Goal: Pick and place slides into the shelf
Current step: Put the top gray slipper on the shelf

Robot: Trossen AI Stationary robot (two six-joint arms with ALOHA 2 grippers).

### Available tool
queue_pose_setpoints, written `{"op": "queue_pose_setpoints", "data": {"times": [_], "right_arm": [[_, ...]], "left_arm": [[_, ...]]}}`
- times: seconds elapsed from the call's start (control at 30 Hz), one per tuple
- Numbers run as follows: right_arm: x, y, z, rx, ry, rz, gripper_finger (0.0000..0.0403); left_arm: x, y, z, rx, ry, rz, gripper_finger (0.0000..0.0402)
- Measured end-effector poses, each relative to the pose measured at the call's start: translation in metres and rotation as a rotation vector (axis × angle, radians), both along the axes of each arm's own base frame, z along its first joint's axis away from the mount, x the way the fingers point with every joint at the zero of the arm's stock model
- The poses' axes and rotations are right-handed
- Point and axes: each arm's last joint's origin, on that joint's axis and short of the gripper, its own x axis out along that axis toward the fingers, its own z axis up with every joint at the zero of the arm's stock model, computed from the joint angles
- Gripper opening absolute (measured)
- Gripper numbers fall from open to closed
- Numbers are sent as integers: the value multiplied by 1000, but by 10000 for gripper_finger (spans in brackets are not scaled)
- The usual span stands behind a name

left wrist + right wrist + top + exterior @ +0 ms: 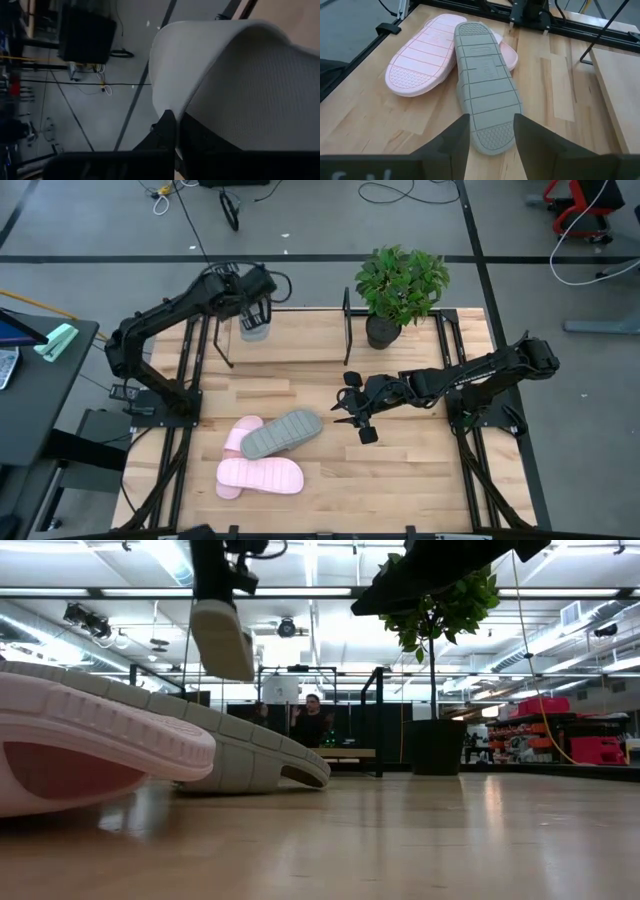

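Observation:
My left gripper [255, 315] is shut on a sage grey-green slide [222, 635] and holds it in the air over the left end of the shelf [290, 345], a light board between black uprights. A second grey-green slide [485, 85] lies sole up across a pink slide [422, 55], which is sole down. Another pink slide [262, 475] lies nearer the table's near edge. My right gripper [491, 140] is open and hovers above the table just right of the lying grey-green slide [283, 432], touching nothing. My left gripper holds the grey-green slide by its upper end [200, 107], coming at it from above with the fingers pointing down. A dark finger [167, 130] lies against the slide's side; the other finger shows on the other side of the slide's edge. The slide hangs lengthwise below the gripper, lifted clear.
A potted plant [400, 285] stands at the shelf's right end, close to the right arm. Black frame rails run along both table sides [470, 440]. Bare wood lies between the slides and the shelf. A person [312, 720] shows far behind the table.

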Motion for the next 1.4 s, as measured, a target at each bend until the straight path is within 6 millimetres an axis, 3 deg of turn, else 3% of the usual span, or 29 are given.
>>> {"op": "queue_pose_setpoints", "data": {"times": [0.2,0.7,1.4], "right_arm": [[0,0,0,0,0,0,158],[0,0,0,0,0,0,158],[0,0,0,0,-4,-1,158]], "left_arm": [[-6,27,-26,-27,-1,-11,10],[-31,63,-78,3,40,85,10],[-36,64,-118,-29,24,45,10]]}}
